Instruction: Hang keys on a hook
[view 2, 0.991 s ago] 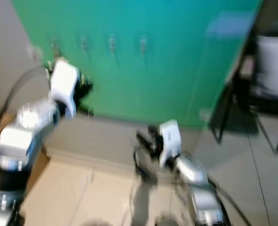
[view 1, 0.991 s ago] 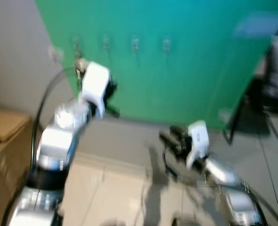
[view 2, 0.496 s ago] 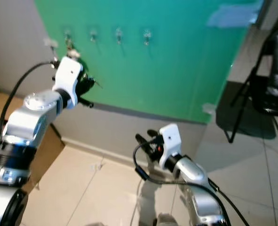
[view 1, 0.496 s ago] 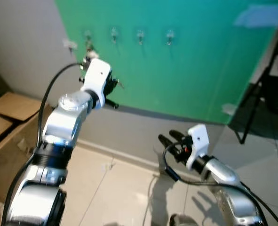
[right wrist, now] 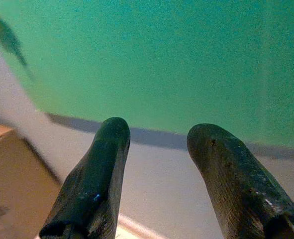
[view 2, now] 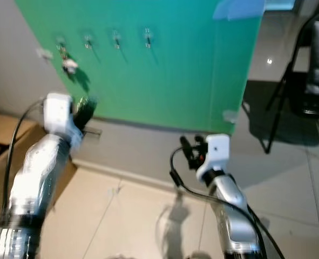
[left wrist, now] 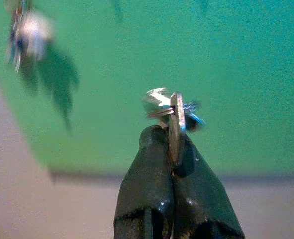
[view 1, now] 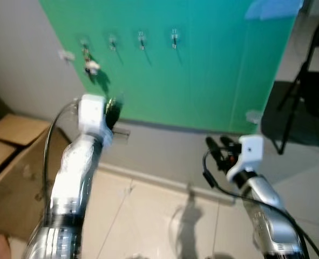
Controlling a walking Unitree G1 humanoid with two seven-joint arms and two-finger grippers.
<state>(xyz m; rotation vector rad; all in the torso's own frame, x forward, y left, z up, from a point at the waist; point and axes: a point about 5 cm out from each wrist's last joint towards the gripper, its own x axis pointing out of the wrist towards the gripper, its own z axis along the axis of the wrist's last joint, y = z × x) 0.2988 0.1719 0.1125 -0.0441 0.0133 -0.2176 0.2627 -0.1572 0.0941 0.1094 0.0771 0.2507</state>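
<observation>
While our left tool (left wrist: pixel 172 149) pinches the keys (left wrist: pixel 170 107) below the row of hooks (view 1: pixel 142 40) on the green board (view 1: pixel 213 70), we should raise them so the ring slides over a free hook (the leftmost already holds a bunch (view 1: pixel 90 66)). Our right tool (right wrist: pixel 156 174) hangs wide apart, idle.

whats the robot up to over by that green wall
It is hanging keys on a row of hooks on the green board. The left gripper is shut on a key ring, held in front of the board and below the hooks. Another bunch of keys already hangs from the leftmost hook on the board. The right gripper is open and holds nothing, lower down near the wall's grey base.
</observation>
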